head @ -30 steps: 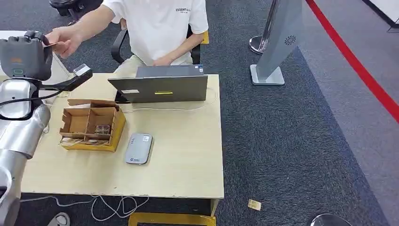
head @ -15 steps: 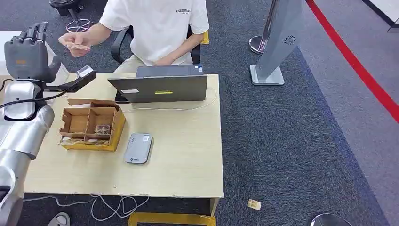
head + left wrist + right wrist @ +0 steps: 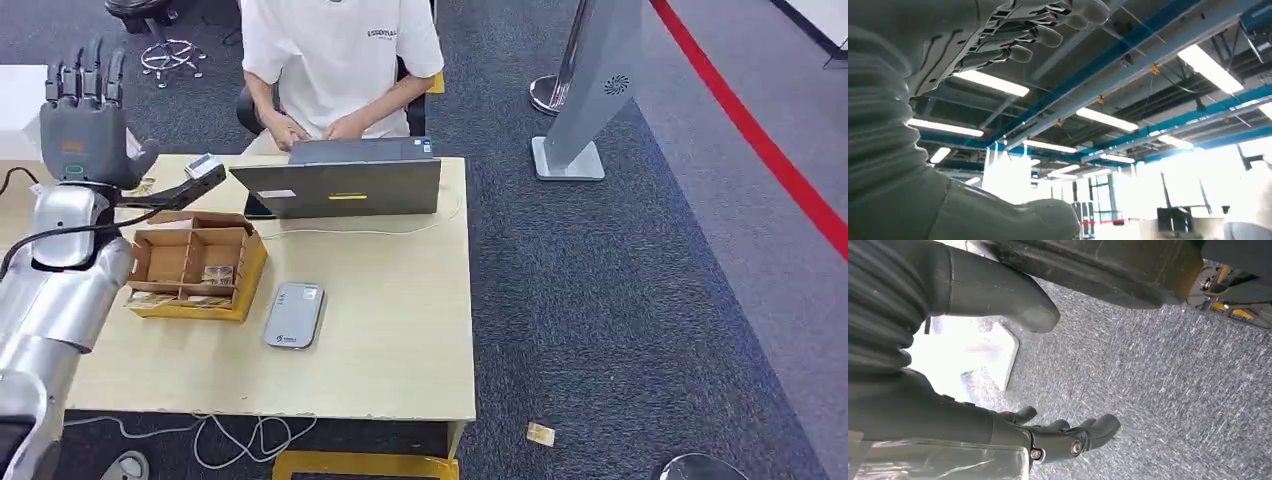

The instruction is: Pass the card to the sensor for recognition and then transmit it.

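My left hand is raised over the table's far left corner, its fingers spread upward with nothing in them. The left wrist view shows those fingers stretched out against the ceiling and the thumb held apart. The grey sensor lies flat on the table to the right of the cardboard box, which has cards in one compartment. The person sits behind the laptop with both hands at it. My right hand hangs over the carpet, fingers loosely bent and empty.
The camera on its black mount on my left wrist reaches over the table just beyond the box. A white cable runs in front of the laptop. A grey sign stand is on the carpet to the right.
The person took the card out of my left hand and drew their arm back to the laptop. My left hand opened, its fingers spread, and shifted slightly right.
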You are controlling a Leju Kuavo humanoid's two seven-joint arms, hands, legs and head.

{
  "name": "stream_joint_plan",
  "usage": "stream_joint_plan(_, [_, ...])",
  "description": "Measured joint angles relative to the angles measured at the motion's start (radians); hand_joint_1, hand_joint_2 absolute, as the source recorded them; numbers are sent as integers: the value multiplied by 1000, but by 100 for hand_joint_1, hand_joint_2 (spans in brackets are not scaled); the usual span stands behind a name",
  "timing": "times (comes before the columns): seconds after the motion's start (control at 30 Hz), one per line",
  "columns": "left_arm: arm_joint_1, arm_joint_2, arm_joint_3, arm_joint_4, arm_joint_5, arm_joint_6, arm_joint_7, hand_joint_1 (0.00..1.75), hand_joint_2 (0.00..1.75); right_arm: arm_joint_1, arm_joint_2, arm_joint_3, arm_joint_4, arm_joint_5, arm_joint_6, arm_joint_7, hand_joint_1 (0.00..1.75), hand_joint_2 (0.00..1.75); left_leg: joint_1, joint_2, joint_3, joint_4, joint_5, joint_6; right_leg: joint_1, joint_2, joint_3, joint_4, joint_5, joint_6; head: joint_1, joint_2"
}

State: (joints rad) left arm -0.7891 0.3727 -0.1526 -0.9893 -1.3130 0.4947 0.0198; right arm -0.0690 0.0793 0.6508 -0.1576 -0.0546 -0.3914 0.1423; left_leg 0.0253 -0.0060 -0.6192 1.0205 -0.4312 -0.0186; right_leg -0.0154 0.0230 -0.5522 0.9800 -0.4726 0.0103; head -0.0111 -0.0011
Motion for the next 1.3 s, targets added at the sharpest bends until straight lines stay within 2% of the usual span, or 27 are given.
stream_joint_plan(0.1, [122,11,-25,-160,22,-92,2,0,175,2,1,-3,0,-31,-18,-11,0,175,-1,1,0,0,-1,0,0,1,1,0,0,0,0,0])
stream_joint_plan(0.17, [244,33,-39,-298,25,-110,6,0,175,4,2,-13,0,-53,-18,-17,0,175,-1,3,1,-1,-2,-1,-1,3,0,0,-1,0,0,0])
stream_joint_plan(0.23, [380,47,-43,-419,11,-88,5,0,175,7,4,-24,0,-64,-23,-20,0,175,-2,4,1,-1,-4,0,-1,4,0,0,-2,0,1,0])
stream_joint_plan(0.37, [651,70,-43,-641,-42,51,-16,0,175,14,8,-35,0,-73,-51,-25,0,175,-2,4,2,-1,-6,0,-1,3,0,0,-5,0,0,0])
stream_joint_plan(0.47, [756,79,-43,-723,-52,83,-24,0,175,14,8,-42,0,-76,-51,-26,0,175,-2,0,2,-1,-6,1,-1,-1,1,-1,-6,0,0,0])
stream_joint_plan(0.63, [845,85,-34,-805,-51,92,-52,0,175,14,8,-48,0,-76,-51,-29,0,175,-1,-1,3,-1,-6,0,-1,-2,3,0,-6,0,0,0])
stream_joint_plan(0.77, [907,85,1,-833,-48,89,-62,0,175,15,8,-49,0,-79,-51,-31,0,175,-1,-2,3,-1,-6,0,-1,-3,4,0,-6,0,0,0])
stream_joint_plan(1.13, [950,84,44,-836,-41,78,-66,0,175,15,8,-49,0,-80,-51,-31,0,175,-1,-4,3,-1,-6,0,-1,-5,5,0,-6,0,0,0])
stream_joint_plan(1.3, [944,84,68,-826,-41,-26,-18,0,175,15,8,-49,0,-82,-51,-27,0,175,-1,-4,3,-1,-5,0,-1,-5,4,0,-6,0,0,0])
